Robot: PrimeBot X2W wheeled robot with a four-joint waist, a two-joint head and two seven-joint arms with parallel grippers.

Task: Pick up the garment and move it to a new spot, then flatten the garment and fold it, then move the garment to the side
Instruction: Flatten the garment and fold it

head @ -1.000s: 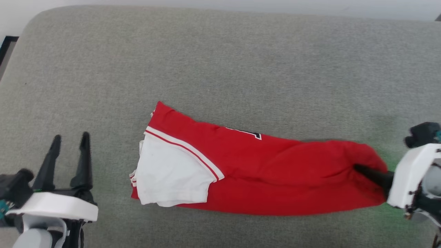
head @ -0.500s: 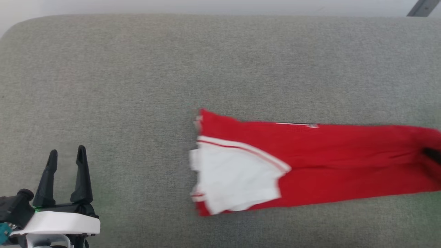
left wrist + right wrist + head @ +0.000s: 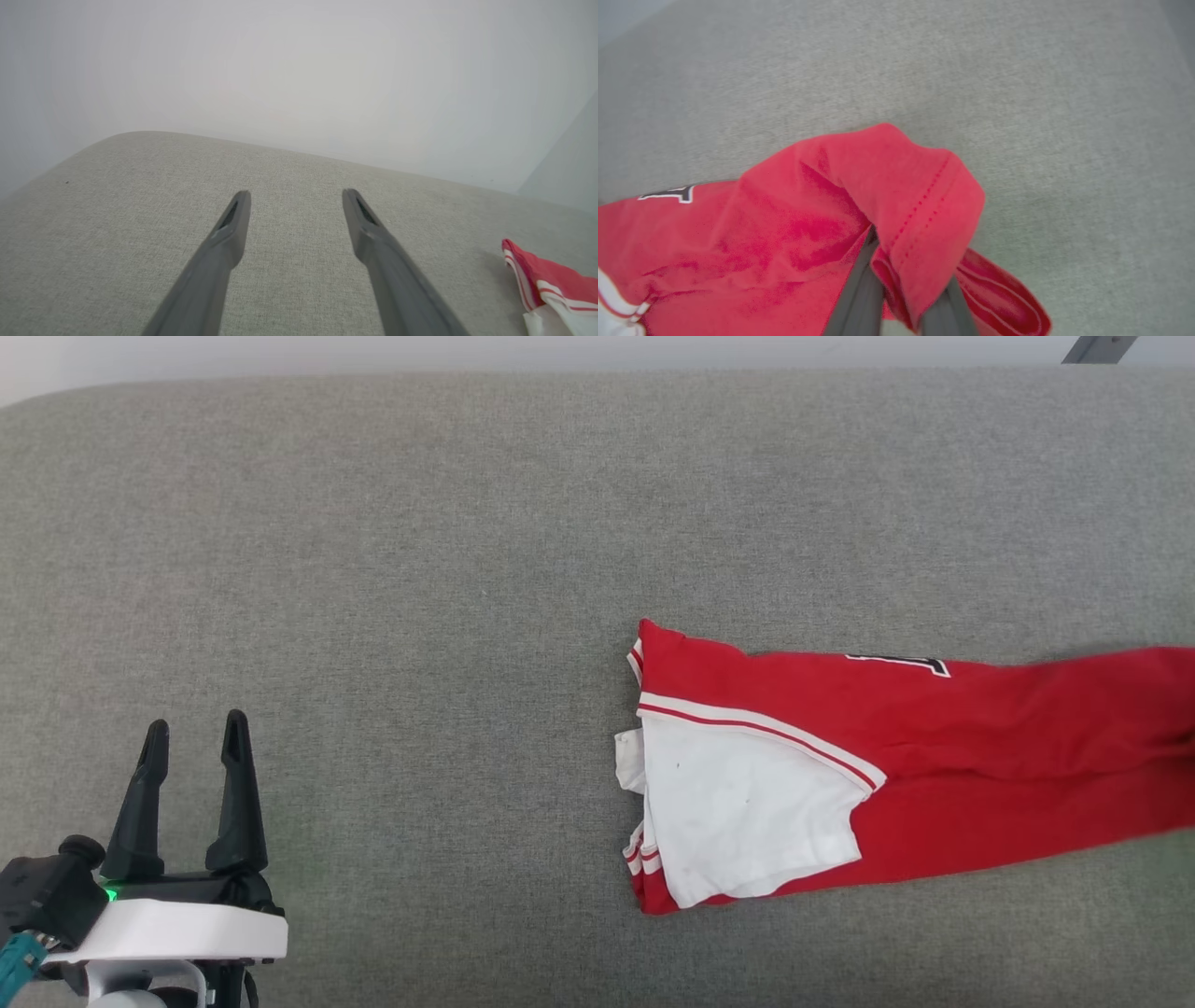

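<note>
Right pincer [image 3: 906,275]: clamped on hem of garment [image 3: 934,756], red edge draped over both fingers. You hold one end only, likely so the long folded strip trails flat on grey cushion [image 3: 373,523] for the sideways move. Garment lies on cushion's right half; white, red-striped sleeve on top at free end. Your left pincer [image 3: 196,733]: spread wide, empty, over cushion's near left part, well apart from garment. Cotton soft, limp, hem stitched; cushion coarse-woven, corners rounded.
</note>
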